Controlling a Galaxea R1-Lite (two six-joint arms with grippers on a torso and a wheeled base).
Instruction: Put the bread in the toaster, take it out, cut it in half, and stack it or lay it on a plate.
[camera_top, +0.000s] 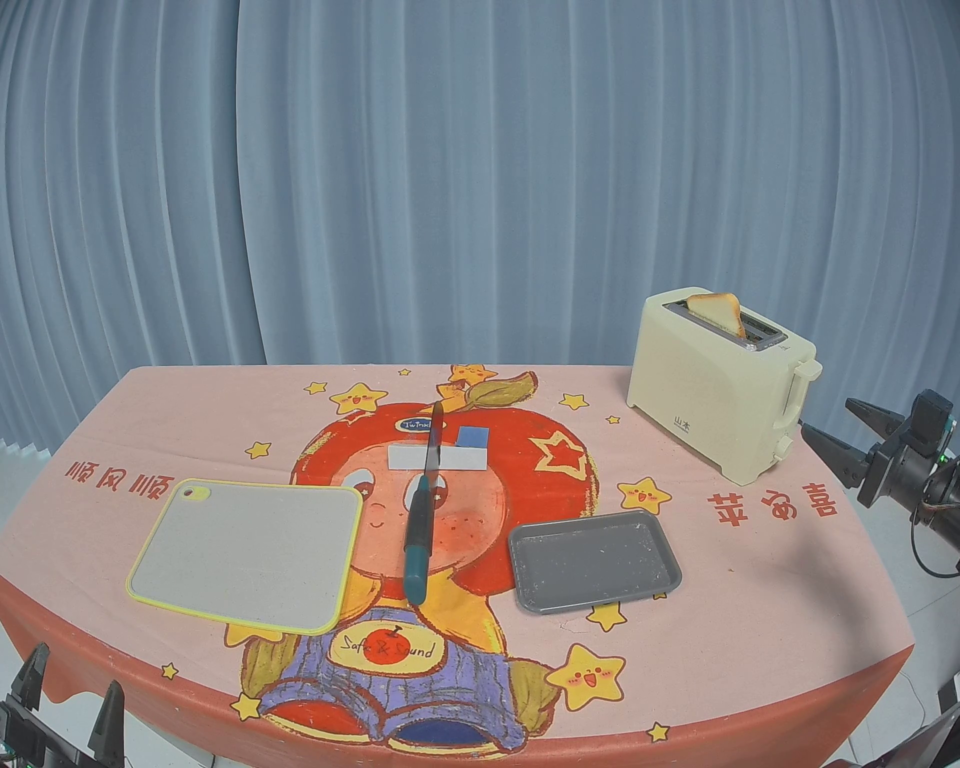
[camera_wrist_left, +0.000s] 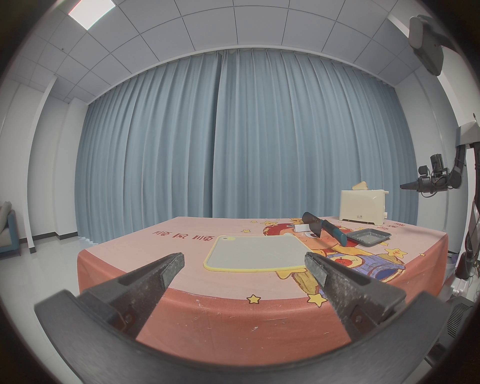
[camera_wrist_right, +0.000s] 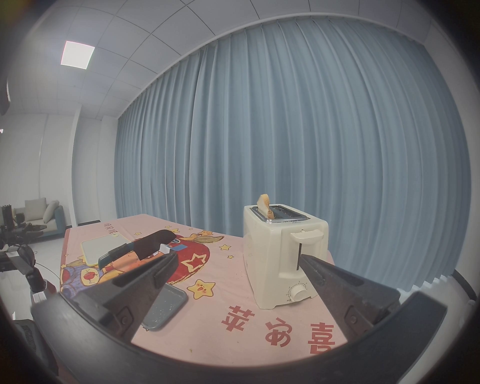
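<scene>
The bread slice (camera_top: 718, 311) pokes up, tilted, from the cream toaster (camera_top: 715, 395) at the frame's right. The right pincer (camera_top: 828, 417), spread wide, sits just right of it. The left pincer (camera_top: 68, 695), also wide, is at lower left.

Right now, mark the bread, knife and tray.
bread (camera_top: 717, 311), head view, middle of the slice's exposed face
knife (camera_top: 423, 505), head view, teal handle
tray (camera_top: 592, 560), head view, bare floor
</scene>
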